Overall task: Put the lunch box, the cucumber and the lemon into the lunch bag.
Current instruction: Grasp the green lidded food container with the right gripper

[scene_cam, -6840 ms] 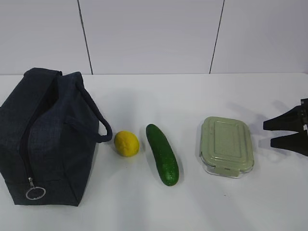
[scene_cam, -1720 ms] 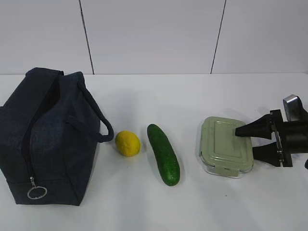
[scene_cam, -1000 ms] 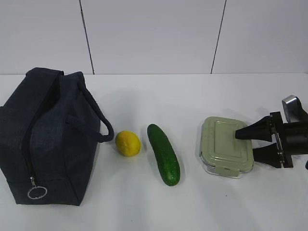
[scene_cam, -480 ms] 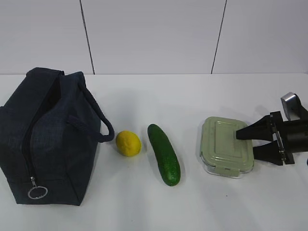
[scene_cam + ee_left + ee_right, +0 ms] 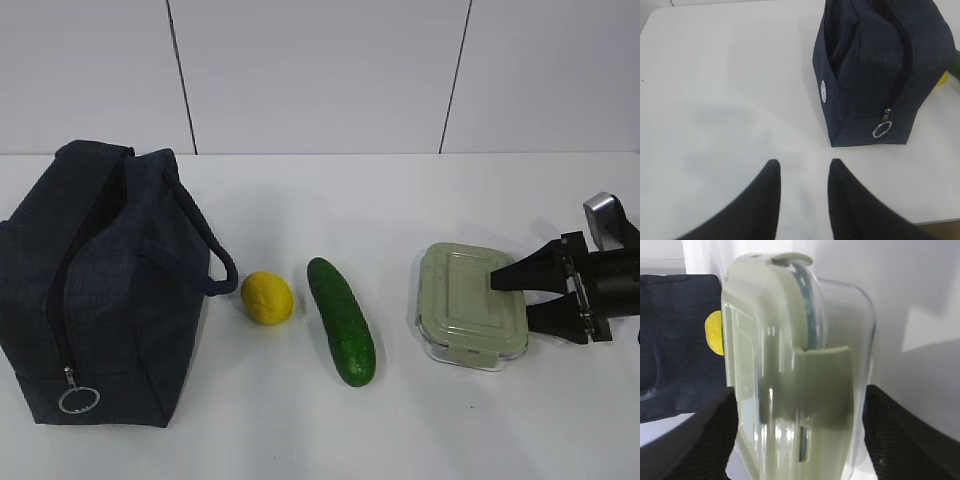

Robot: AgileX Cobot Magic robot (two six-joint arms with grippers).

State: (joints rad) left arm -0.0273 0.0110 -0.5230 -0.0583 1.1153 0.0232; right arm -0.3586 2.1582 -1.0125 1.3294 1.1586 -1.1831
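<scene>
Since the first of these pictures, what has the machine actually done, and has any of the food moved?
The right gripper has come in from the right edge and now straddles the right end of the lunch box, one finger above it and one below, jaws open, not yet clamped. The lunch box, cucumber, lemon and lunch bag lie where they were. The left gripper hangs open beside the bag.

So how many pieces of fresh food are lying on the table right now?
2. The lemon sits just right of the lunch bag, and the cucumber lies between the lemon and the lunch box. Anything inside the box or bag can't be seen.
</scene>
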